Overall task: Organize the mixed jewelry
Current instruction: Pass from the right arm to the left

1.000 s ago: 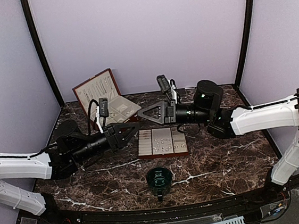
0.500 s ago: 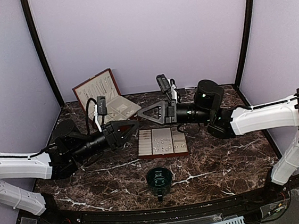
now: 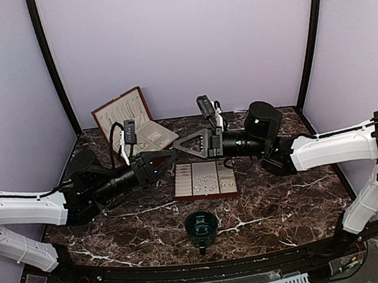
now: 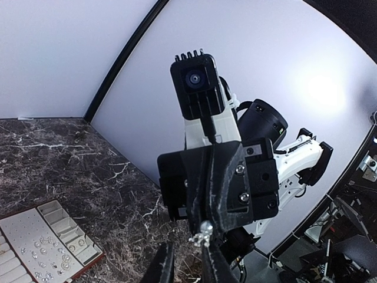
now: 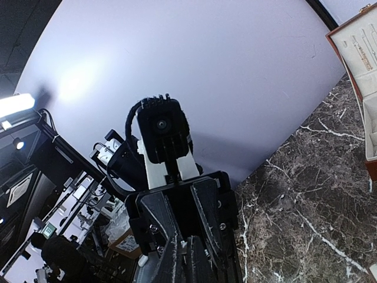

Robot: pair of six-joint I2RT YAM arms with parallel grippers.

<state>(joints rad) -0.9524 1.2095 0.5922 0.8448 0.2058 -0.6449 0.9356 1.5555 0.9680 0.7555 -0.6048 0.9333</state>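
My two grippers meet tip to tip above the table, left of a flat tray. The mixed jewelry lies as tiny silvery pieces on the tray's cream padding. My right gripper is shut on one small silvery piece, which sticks out of its tips in the left wrist view. My left gripper faces it with a narrow gap between its fingers. The piece sits just above the tip of its right finger, not between the two. In the right wrist view my right gripper has its fingers pressed together.
A dark green cup stands near the front middle of the marble table. An open brown jewelry box with a raised lid sits at the back left, also seen in the right wrist view. Lilac walls close the sides.
My left gripper has stayed at the right gripper's tips, and its fingers have drawn closer together. The right arm has held still.
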